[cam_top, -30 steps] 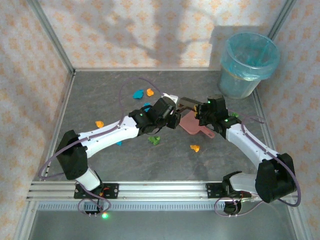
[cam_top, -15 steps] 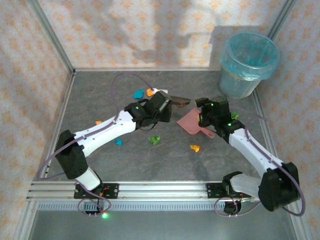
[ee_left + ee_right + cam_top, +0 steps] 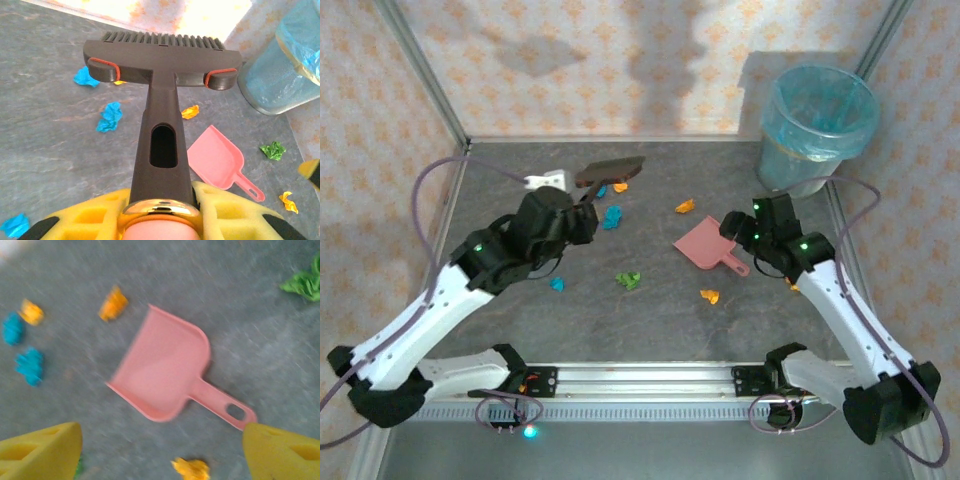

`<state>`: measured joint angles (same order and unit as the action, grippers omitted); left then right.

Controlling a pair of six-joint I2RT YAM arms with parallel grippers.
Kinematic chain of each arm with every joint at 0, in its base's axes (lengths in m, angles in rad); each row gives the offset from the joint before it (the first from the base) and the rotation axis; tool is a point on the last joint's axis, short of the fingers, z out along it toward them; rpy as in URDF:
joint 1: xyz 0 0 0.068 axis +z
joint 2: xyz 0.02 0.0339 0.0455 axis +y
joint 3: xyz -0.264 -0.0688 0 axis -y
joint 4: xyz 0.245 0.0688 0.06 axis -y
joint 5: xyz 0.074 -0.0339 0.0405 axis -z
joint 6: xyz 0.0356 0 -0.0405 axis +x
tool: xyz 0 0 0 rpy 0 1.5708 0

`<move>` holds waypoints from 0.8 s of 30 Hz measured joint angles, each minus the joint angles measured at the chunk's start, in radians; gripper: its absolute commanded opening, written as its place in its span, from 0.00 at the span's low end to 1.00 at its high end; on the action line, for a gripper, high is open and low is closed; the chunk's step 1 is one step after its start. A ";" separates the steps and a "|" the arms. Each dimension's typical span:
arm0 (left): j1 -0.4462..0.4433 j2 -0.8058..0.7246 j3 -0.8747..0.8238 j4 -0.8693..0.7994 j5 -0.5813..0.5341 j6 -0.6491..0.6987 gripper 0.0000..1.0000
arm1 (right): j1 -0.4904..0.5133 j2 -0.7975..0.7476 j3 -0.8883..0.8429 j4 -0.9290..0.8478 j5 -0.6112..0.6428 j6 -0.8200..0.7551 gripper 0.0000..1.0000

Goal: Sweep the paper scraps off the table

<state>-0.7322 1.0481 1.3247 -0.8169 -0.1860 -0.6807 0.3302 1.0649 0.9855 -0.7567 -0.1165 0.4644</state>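
The left hand [image 3: 578, 215] is clamped round the handle of the dark brown plastic hand brush [image 3: 611, 169], whose bristle head points towards 12 o'clock. The right hand [image 3: 162, 445] hangs over the pink plastic dustpan [image 3: 700, 245], fingers spread wide and gripping nothing. Small crumpled paper scraps [image 3: 629, 281] lie loose on the mottled dark grey bench [image 3: 660, 330]. From the pan, a blue scrap [image 3: 611, 217] lies at 10 o'clock, an orange scrap [image 3: 686, 207] at 11, a green one at 8 and another orange scrap [image 3: 709, 296] at 6.
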 measured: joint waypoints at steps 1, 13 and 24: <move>0.000 -0.024 -0.005 -0.022 -0.004 0.000 0.00 | 0.000 0.020 0.000 -0.022 -0.002 -0.023 0.83; 0.000 -0.113 -0.008 -0.292 -0.003 0.129 0.00 | -0.002 0.404 0.060 -0.180 0.043 -0.223 0.83; 0.000 -0.181 -0.213 -0.262 -0.039 0.201 0.00 | -0.007 0.501 0.065 -0.170 0.080 -0.355 0.82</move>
<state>-0.7322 0.8669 1.1114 -1.0790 -0.2253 -0.4797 0.3233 1.5661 1.0504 -0.9268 -0.0368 0.1097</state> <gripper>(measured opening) 0.309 0.824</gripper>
